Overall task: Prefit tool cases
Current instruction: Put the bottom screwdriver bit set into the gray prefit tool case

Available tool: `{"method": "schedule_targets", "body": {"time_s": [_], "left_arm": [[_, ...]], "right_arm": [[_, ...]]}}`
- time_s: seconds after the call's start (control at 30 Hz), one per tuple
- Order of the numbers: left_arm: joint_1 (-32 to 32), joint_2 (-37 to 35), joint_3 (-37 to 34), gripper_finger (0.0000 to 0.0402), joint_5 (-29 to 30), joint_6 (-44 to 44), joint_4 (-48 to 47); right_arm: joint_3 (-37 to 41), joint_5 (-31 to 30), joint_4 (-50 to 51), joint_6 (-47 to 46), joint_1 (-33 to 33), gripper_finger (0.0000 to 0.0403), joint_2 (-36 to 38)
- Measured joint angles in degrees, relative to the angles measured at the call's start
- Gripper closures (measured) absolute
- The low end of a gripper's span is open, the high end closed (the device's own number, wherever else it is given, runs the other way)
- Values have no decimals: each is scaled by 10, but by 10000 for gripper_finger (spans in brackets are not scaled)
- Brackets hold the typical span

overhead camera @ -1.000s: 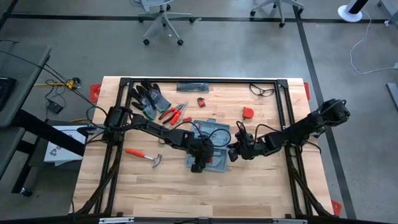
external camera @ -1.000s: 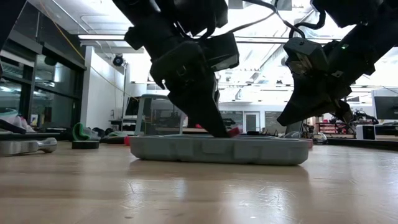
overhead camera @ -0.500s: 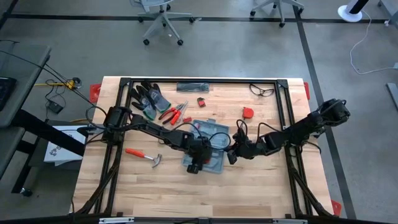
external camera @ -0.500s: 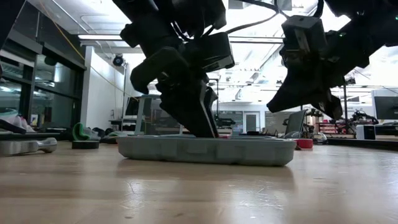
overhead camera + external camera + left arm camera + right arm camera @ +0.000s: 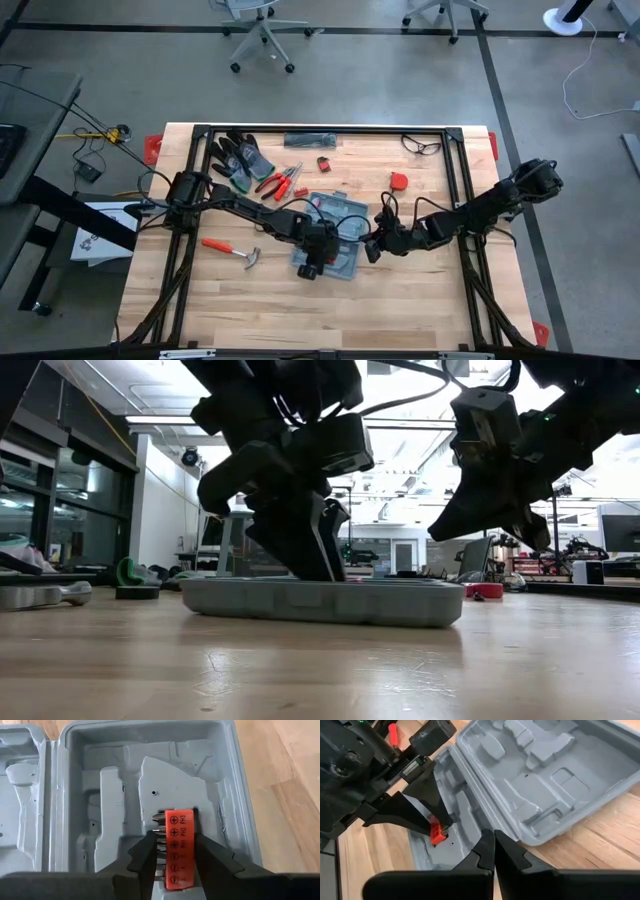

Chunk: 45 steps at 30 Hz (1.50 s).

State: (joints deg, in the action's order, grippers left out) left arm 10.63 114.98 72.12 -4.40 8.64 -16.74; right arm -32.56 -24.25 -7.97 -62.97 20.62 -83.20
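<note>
The blue-grey tool case (image 5: 345,260) lies open on the table's middle, its moulded recesses (image 5: 100,795) facing up. My left gripper (image 5: 172,842) reaches down into the case half on the table's near side and is opening around a red bit holder (image 5: 178,845) with a row of screwdriver bits. In the low view it stands on the case (image 5: 320,600). My right gripper (image 5: 493,836) is shut and holds nothing. It hangs above the case's right side (image 5: 432,538), clear of it, over the ridge between the two halves (image 5: 485,815). My left gripper is letting go of the red bit holder's two long sides (image 5: 192,847) with its two fingers, which lie along it. The fingers (image 5: 432,810) slant down from the table's left. The holder's lower end (image 5: 436,837) sits in a recess of the case.
A red-handled hammer (image 5: 232,250) lies left of the case. Dark gloves (image 5: 238,160), red pliers (image 5: 280,182), a red tape measure (image 5: 400,181) and safety glasses (image 5: 422,146) lie toward the far edge. The wood near the front edge is bare.
The case has slid a little toward the table's left edge and turned slightly. My left gripper has rolled about its own line while staying in the case. My right gripper has tipped upward, its fingertips now higher above the case.
</note>
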Motion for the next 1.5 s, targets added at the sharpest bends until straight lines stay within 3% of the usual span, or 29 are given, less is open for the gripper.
{"method": "schedule_targets", "body": {"time_s": [0.5,1.03,1.5], "left_arm": [[-1,1,26,276,-1,5,-61],[-4,1,26,216,-39,6,-87],[-33,-43,26,199,-78,21,-131]], "right_arm": [[0,-1,1,0,0,403,0],[0,11,23,0,0,403,0],[0,28,30,0,-1,403,0]]}}
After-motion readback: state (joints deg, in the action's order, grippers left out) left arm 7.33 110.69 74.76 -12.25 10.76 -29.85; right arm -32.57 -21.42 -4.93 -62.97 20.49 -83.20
